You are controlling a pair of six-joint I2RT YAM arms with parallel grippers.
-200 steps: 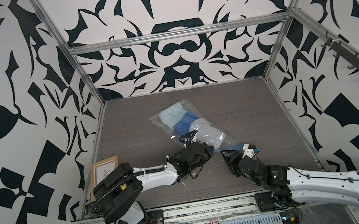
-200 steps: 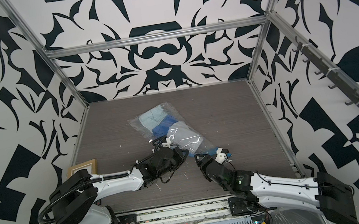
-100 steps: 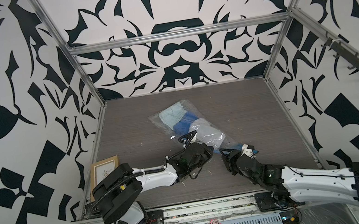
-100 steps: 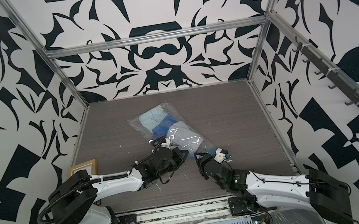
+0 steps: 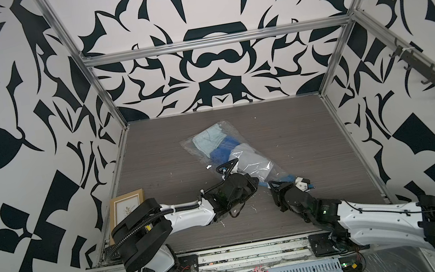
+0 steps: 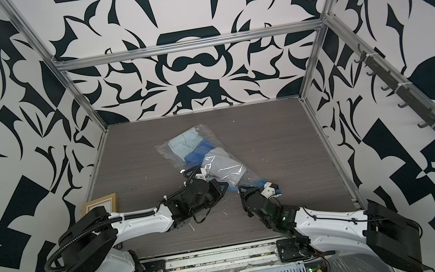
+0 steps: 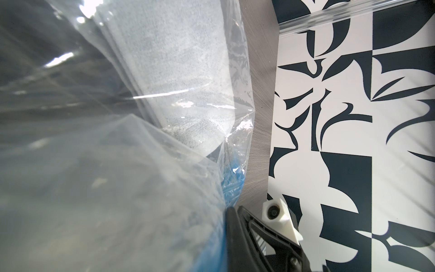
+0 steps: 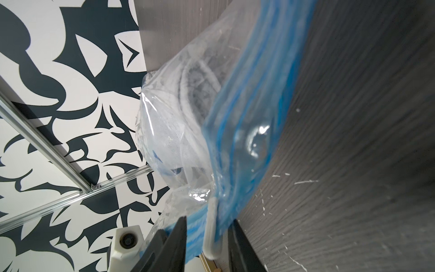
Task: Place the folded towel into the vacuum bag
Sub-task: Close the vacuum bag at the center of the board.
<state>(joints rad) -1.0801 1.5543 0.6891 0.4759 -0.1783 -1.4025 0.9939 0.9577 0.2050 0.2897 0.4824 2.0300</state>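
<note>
Surface (image 5: 299,135): grey wood-grain; vacuum bag (image 5: 256,166) lies diagonally, towels (image 5: 208,141) inside.
Left hand (image 5: 227,168): pinched shut on bag's side edge, it seems.
Right hand (image 8: 209,220): narrow, straddling blue zip strip (image 8: 247,131).

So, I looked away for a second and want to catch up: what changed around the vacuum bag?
The right gripper narrowed its jaws around the blue zip strip of the vacuum bag; a firm grip isn't clear yet. The left gripper stayed shut on the bag's edge, and the bag itself hasn't shifted.
</note>
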